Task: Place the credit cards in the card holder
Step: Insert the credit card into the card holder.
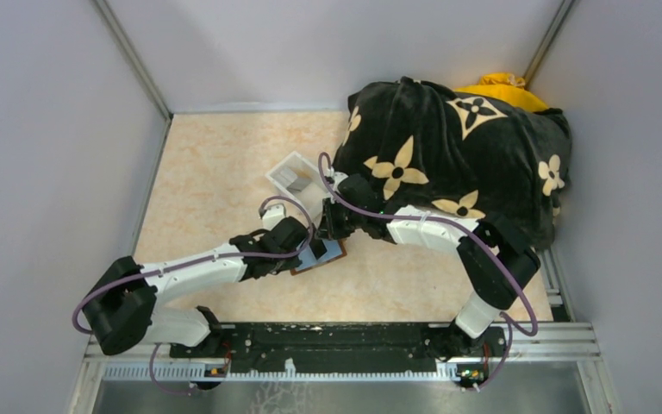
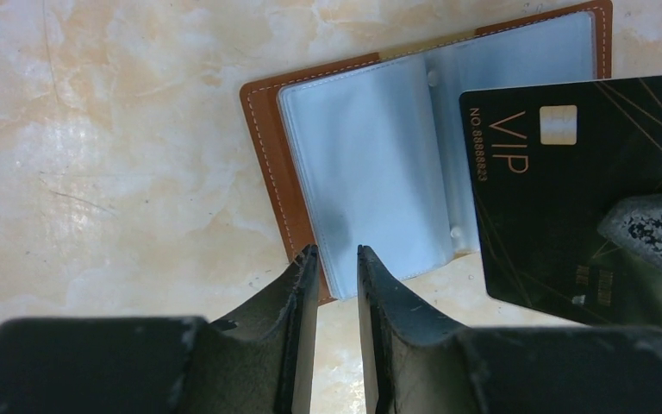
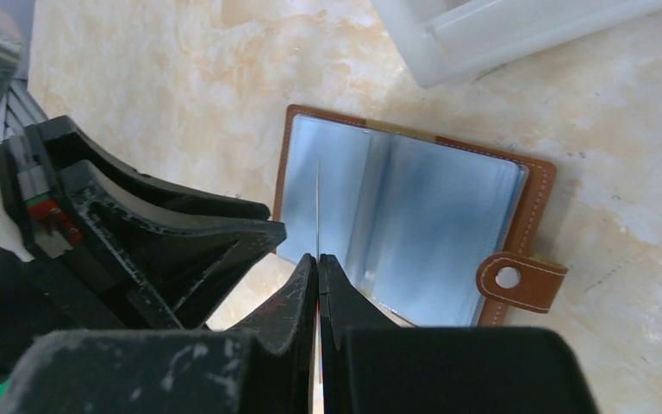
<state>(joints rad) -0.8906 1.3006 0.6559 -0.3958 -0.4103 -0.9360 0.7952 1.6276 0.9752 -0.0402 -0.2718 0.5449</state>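
Observation:
The brown leather card holder (image 1: 332,255) lies open on the table, its clear sleeves (image 2: 371,164) facing up and its snap tab (image 3: 517,280) to one side. My right gripper (image 3: 318,257) is shut on a black credit card marked VIP (image 2: 569,190), held on edge just above the sleeves; it shows as a thin line (image 3: 318,207) in the right wrist view. My left gripper (image 2: 338,252) is open by a narrow gap and empty, its tips at the holder's near edge (image 2: 267,147). Other cards are not clearly visible.
A clear plastic tray (image 1: 297,177) stands just behind the holder, also in the right wrist view (image 3: 483,34). A black blanket with tan flowers (image 1: 457,155) covers a heap at the back right, with something yellow (image 1: 500,86) behind it. Grey walls enclose the table.

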